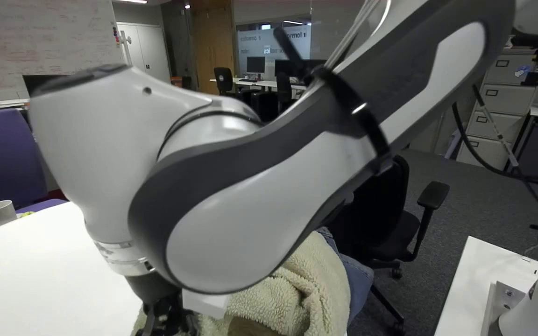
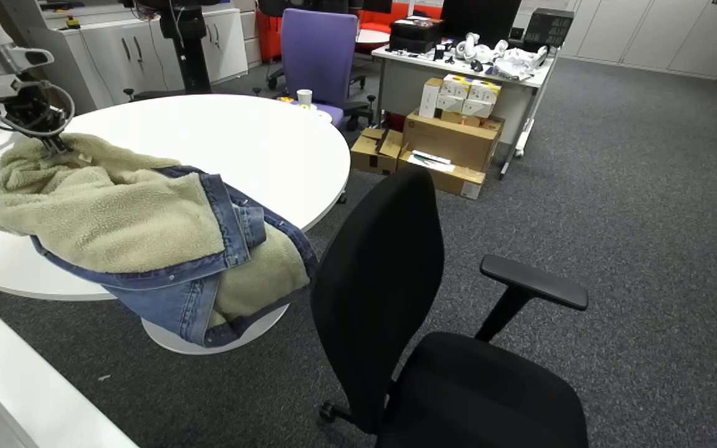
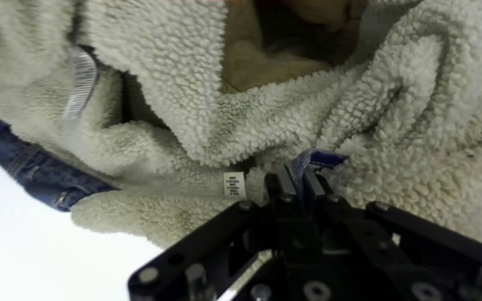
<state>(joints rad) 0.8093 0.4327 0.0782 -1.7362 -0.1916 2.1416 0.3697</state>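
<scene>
A denim jacket (image 2: 128, 205) with cream fleece lining lies crumpled on the round white table, fleece side up, and part of it hangs over the edge. My gripper (image 3: 297, 172) points down at the lining and is shut on a narrow blue fabric strip (image 3: 328, 159), a loop or label whose folded end sticks out past the fingertips. Beside the fingers a small white printed tag (image 3: 234, 185) lies on the fleece. A longer tag (image 3: 81, 83) shows farther off. In an exterior view, the gripper (image 2: 55, 146) is down at the jacket's far end; the arm hides most of the jacket in an exterior view (image 1: 306, 280).
The round table (image 2: 253, 143) carries the jacket. A black office chair (image 2: 383, 274) stands close to its edge, and a purple chair (image 2: 318, 56) with a white cup (image 2: 304, 98) near it is on the far side. Cardboard boxes (image 2: 452, 146) sit on the floor beyond.
</scene>
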